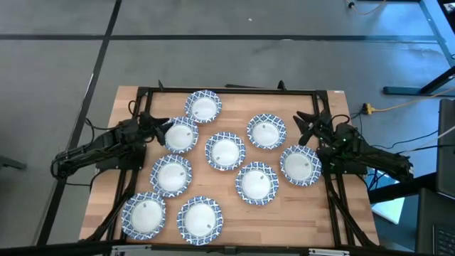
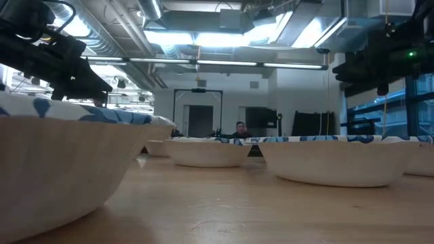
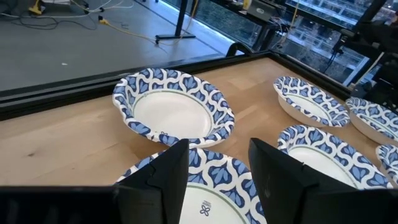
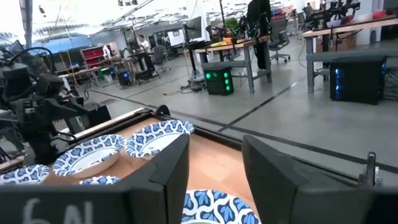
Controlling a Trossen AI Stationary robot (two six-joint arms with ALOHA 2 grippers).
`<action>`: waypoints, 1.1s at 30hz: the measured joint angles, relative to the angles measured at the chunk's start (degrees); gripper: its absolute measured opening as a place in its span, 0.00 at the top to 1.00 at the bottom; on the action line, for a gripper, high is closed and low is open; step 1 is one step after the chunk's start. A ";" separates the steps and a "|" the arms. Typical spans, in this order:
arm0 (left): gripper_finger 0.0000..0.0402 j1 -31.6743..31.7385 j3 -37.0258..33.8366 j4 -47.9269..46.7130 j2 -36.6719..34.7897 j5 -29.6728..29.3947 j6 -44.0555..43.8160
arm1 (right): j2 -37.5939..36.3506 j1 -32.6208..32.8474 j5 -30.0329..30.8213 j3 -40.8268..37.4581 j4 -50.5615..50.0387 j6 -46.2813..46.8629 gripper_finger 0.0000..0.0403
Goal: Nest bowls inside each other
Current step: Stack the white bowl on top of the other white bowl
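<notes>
Nine bowls are spread singly across the table, none nested. The left end effector, fingers apart, is held over one bowl's rim; the right end effector, also parted, hangs near two.

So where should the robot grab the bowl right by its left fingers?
Probably the patterned rim of the bowl nearest the left gripper. The bowl sits upright and open, so one finger could go inside and one outside, coming down from above on the left edge, away from the neighbouring bowls.
</notes>
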 joint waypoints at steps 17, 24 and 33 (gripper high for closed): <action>0.60 0.00 0.01 0.00 0.00 -0.02 0.00 | 0.04 0.00 -1.80 -0.02 0.48 3.81 0.32; 0.60 0.00 0.00 0.00 0.00 -0.02 0.00 | 0.04 0.00 -1.81 -0.04 0.97 11.34 0.31; 0.60 0.00 0.02 0.04 0.02 -0.04 0.00 | 2.87 0.02 -12.26 5.65 1.75 3.90 0.31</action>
